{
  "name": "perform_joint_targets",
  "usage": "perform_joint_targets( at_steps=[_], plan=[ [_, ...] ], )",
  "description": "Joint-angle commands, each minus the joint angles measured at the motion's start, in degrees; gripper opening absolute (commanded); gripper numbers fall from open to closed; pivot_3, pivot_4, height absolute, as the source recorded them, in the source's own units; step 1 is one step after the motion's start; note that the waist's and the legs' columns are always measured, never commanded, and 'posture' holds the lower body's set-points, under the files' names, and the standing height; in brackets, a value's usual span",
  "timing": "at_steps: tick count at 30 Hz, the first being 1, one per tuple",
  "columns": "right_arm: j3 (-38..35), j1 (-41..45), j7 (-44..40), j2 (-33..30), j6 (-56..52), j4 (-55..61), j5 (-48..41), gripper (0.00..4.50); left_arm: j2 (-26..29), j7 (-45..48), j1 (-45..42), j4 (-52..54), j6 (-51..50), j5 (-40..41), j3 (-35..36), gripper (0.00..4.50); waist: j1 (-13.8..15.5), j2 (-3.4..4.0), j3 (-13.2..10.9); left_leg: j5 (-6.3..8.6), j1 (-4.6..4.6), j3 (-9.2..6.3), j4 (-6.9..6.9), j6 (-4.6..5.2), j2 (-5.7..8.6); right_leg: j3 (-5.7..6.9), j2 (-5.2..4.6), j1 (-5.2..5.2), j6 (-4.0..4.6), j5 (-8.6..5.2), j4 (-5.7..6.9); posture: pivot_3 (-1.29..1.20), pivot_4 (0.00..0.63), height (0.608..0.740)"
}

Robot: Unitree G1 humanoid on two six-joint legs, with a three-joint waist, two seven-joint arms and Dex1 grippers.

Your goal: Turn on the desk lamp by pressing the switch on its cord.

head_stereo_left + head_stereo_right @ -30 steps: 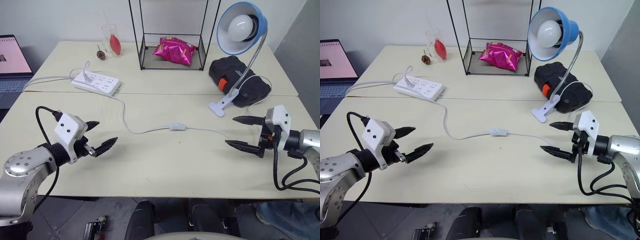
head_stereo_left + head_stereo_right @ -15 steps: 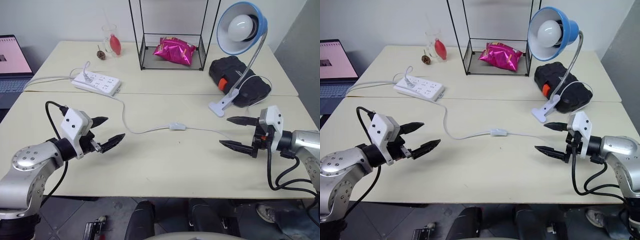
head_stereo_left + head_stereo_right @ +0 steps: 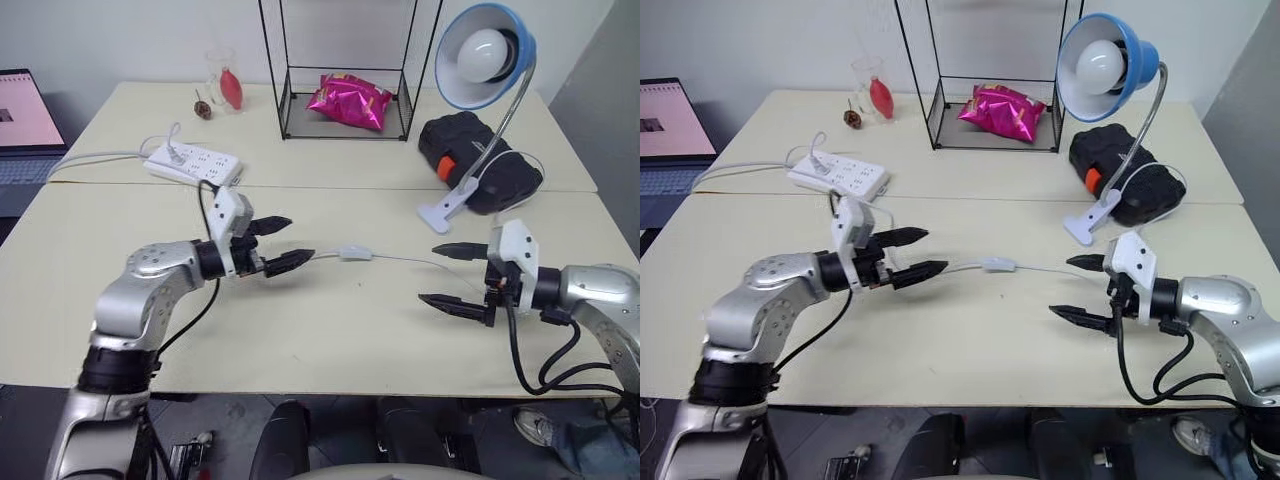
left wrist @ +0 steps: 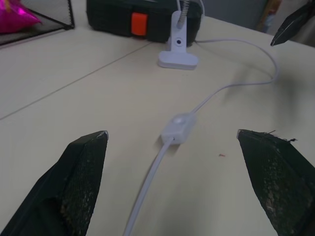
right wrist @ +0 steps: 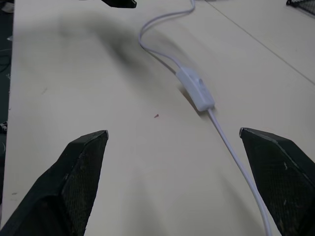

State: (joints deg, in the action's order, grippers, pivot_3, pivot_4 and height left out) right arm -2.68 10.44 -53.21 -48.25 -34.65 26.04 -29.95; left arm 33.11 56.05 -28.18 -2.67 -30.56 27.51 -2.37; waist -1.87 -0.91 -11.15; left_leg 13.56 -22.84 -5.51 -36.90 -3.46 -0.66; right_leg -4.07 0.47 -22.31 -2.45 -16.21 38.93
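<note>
Now the left end effector [image 3: 278, 244] reaches in from the robot's left with its forearm bent across the bench [image 3: 330, 330], fingers pointing toward the middle and slightly downward. Its two black fingers are spread wide and grasp nothing; the lower fingertip hangs near the cord [image 3: 318, 257], just short of the switch [image 3: 354, 253], touching neither as far as can be seen. The right end effector [image 3: 452, 277] comes in from the opposite side, its arm bent at the elbow, fingers pointing toward the switch from some way off. It too is released, fingers wide apart, empty, held above the bench surface.

The switch is a small white oblong block lying flat on the bench between the two end effectors, nearer the left one. In the left wrist view it [image 4: 178, 127] sits centred between the fingers, with a rounded button on top. The thin white cord runs from it one way toward the power strip [image 3: 193, 166] and the other way toward the desk lamp [image 3: 478, 62], whose white clip base [image 3: 439, 214] rests beside a black case [image 3: 480, 160]. The lamp's blue shade faces forward with its bulb unlit.
</note>
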Motion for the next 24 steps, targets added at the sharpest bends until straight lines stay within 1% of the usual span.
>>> perform_joint_targets(
  at_steps=[1,4,7,13,19,24],
  plan=[
    [-0.8,2.1,4.1,0.5,-6.2,6.1,-3.4,4.5,-2.1,4.1,-5.4,-9.8,3.5,-3.6,-3.5,4.36,-0.1,0.0,0.0,0.0,0.01,0.01,0.01,0.0,-0.01,-0.01,0.02,0.0,0.0,0.0,0.0,0.0,0.15,0.74],
    [-0.9,2.3,5.5,0.7,-8.8,8.8,-4.8,4.5,-3.9,6.5,-9.1,-15.9,5.5,-5.9,-5.7,4.36,0.0,0.0,0.0,0.0,-0.02,-0.05,0.02,0.0,-0.02,0.01,0.06,-0.02,0.01,0.0,0.01,0.0,0.15,0.74],
    [-0.8,2.1,7.0,1.0,-10.4,10.6,-5.2,4.5,-6.1,7.7,-12.6,-23.0,9.7,-9.6,-7.9,4.36,0.1,0.0,0.0,0.0,-0.06,-0.06,0.02,0.0,-0.01,0.02,0.04,-0.02,0.01,0.0,-0.01,0.0,0.15,0.74],
    [-1.1,1.4,9.6,1.1,-12.6,13.3,-6.2,4.5,-11.1,9.4,-17.4,-34.4,12.6,-12.7,-8.3,4.36,0.1,-0.01,0.0,0.0,-0.08,-0.06,0.0,0.0,0.06,0.01,0.0,-0.01,0.0,0.0,-0.03,0.0,0.15,0.74],
    [-1.9,1.2,10.9,0.9,-14.2,14.8,-7.3,4.5,-13.7,12.9,-20.5,-40.0,10.7,-13.2,-7.8,4.36,0.0,-0.02,0.0,0.0,-0.08,-0.1,0.01,0.0,0.05,0.03,0.03,-0.02,0.0,-0.01,-0.01,0.0,0.15,0.74],
    [-2.3,1.5,11.6,0.5,-15.0,15.3,-8.3,4.5,-14.3,14.5,-21.6,-41.9,10.9,-14.2,-8.1,4.36,0.0,-0.02,0.0,0.0,-0.08,-0.1,0.0,0.0,0.05,0.02,0.03,-0.02,0.0,-0.01,-0.01,0.0,0.15,0.74]
  ],
)
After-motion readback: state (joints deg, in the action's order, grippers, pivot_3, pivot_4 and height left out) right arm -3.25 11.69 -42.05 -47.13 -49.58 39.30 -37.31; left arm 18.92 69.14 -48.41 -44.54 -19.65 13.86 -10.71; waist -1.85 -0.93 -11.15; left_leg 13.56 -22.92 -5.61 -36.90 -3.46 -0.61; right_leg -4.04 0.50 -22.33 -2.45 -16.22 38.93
